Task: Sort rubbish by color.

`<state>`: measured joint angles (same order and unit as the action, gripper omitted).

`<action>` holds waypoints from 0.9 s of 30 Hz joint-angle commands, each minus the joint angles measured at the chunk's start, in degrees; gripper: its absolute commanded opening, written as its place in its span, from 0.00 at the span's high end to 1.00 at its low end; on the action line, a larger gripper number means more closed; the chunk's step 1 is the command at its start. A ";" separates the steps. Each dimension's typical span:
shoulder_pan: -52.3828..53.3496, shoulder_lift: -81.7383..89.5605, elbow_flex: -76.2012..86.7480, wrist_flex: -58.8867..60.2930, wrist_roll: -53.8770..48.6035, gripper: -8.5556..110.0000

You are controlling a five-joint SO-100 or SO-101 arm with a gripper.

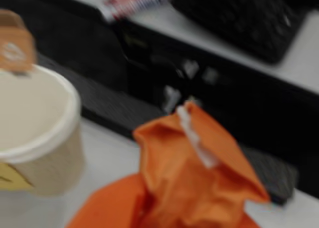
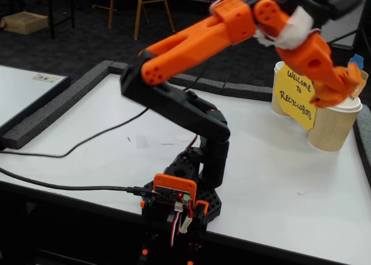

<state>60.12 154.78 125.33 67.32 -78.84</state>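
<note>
Jaws have creased orange covering (image 1: pixel 199 188); wrist view alone shows cup's (image 1: pixel 35 138) interior.

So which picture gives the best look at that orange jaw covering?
The wrist view: the orange jaw covering fills the lower frame, though blurred. In the fixed view it shows all over the pincer, above a cup.

I see creased matt orange covering on my gripper (image 2: pixel 346 85), itself smooth orange plastic. Just beside it, a ribbed beige paper cup (image 2: pixel 335 126); below, a smooth white table (image 2: pixel 278 178).
</note>
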 commanded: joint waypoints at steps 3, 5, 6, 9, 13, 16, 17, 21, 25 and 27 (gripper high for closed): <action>-4.92 12.04 3.69 -7.21 1.67 0.93; -6.86 13.01 3.69 -8.26 4.48 0.93; -7.82 13.10 3.34 -8.79 5.98 0.93; -10.90 13.10 2.37 -10.37 11.51 0.93; -14.68 13.10 1.49 -12.92 18.90 0.93; -17.23 13.10 1.05 -14.33 23.03 0.93; -17.93 13.10 1.05 -14.68 23.99 0.93; -19.25 12.13 1.14 -16.52 26.10 0.93; -19.25 6.24 -0.09 -19.16 26.10 0.93; -19.25 1.76 -2.55 -19.34 25.40 0.93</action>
<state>42.10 162.77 130.69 50.54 -53.96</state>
